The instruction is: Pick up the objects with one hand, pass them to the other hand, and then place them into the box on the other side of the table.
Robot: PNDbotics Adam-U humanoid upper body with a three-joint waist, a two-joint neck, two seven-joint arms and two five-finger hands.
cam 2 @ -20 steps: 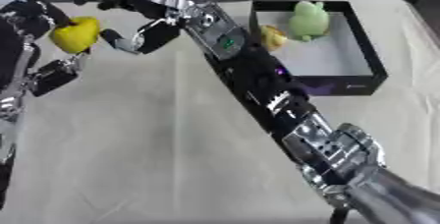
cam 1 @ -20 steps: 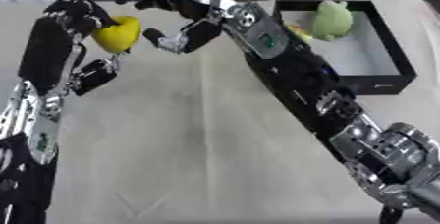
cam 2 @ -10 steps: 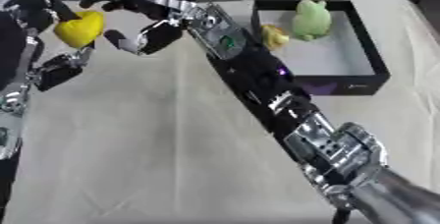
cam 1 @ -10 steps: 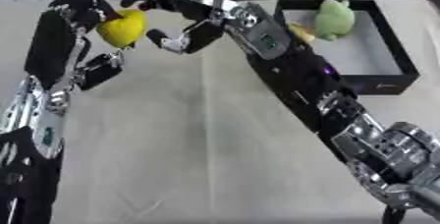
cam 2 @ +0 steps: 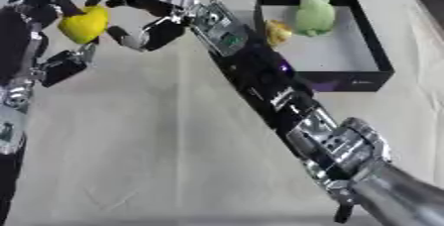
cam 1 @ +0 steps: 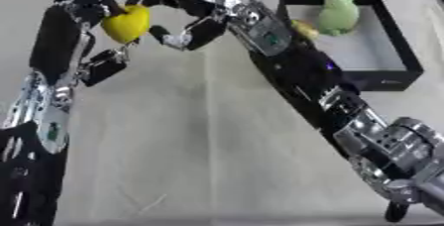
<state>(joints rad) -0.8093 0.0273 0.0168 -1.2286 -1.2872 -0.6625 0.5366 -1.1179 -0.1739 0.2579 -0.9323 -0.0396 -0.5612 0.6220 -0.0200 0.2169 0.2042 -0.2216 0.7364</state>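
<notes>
Yellow is what catches the eye: a small rounded toy (cam 1: 127,23) held up above the far left of the desk (cam 1: 199,145), pinched in the curled fingers of the left hand (cam 1: 86,9). The right hand (cam 1: 178,17) reaches across from the right, its fingers and thumb spread and arched around the toy's right side; I can't tell whether they touch it yet. This looks like the handover step, with the toy not yet passed. At the far right sits the black box (cam 1: 395,51), already holding a green toy (cam 1: 338,14) and a small orange thing (cam 1: 304,29) beside it. Next, I'd judge, the right hand needs to close round the yellow toy before the left lets go, then carry it right and over the box wall to a bare patch of the white floor.
</notes>
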